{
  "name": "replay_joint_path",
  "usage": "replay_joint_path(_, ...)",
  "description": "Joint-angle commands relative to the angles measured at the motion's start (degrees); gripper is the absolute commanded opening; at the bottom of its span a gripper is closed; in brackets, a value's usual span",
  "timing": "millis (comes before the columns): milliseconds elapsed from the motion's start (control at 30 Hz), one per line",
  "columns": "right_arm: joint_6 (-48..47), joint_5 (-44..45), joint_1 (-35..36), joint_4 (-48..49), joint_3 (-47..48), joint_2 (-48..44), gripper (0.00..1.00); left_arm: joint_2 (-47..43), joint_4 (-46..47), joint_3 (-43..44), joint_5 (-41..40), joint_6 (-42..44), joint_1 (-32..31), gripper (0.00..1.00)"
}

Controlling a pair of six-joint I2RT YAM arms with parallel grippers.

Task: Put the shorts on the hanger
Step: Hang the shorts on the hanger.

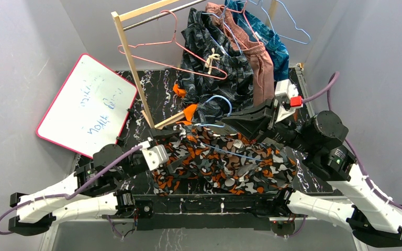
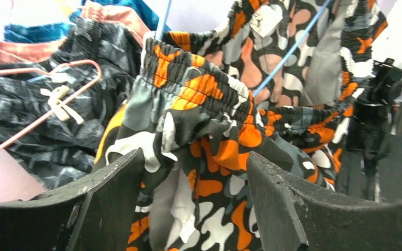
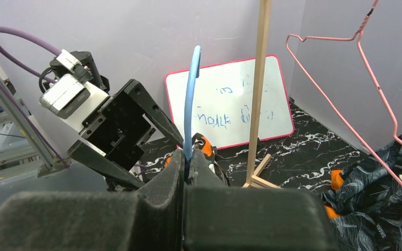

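Left hand (image 2: pixel 194 157) at bottom of its wrist view: fingers apart, with the elastic waistband of the soft orange/black/white/grey camouflage shorts (image 2: pixel 199 99) hanging between them, not pinched. Right hand (image 3: pixel 187 157) is clamped on the thin light-blue wire hanger (image 3: pixel 190 94), hook sticking up mid-frame. Top view: shorts bunched at frame centre over the black marbled bench (image 1: pixel 152 94), between both arms, blue wire crossing the fabric.

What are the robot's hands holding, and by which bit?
The right gripper is shut on the hanger, pinching the base of its hook. The left gripper is open, fingers either side of the shorts at their waistband, not squeezing.
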Motion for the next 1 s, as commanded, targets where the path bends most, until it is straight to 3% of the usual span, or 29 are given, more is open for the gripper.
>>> replay_joint_path(0, 1.0, 1.2, -0.1, 4.4, 0.7, -1.3, 0.0, -0.2, 11.1, -0.6, -3.3, 7.0, -0.1, 0.69)
replay_joint_path(133, 1.3, 1.1, -0.1, 4.4, 0.6, -1.3, 0.0, 1.6, 13.7, -0.8, -4.2, 9.3, -0.1, 0.6)
replay_joint_path(400, 1.8, 0.6, -0.1, 4.6, 0.3, -1.4, 0.0, 3.0, 17.6, -1.0, -8.2, 12.1, -0.1, 0.08)
replay_joint_path(467, 1.8, 0.7, -0.1, 4.4, 0.4, -1.5, 0.0, 2.8, 18.3, -1.2, -9.3, 12.7, -0.1, 0.0)
replay_joint_path(767, 2.0, 0.6, -0.1, 6.4, -0.1, -3.6, 0.0, -3.1, 20.7, -3.8, -19.1, 14.8, -0.1, 0.0)
replay_joint_path(967, 3.3, 0.0, -0.1, 10.3, -1.2, -4.1, 0.0, -5.2, 17.7, -4.7, -20.8, 13.8, -0.1, 0.0)
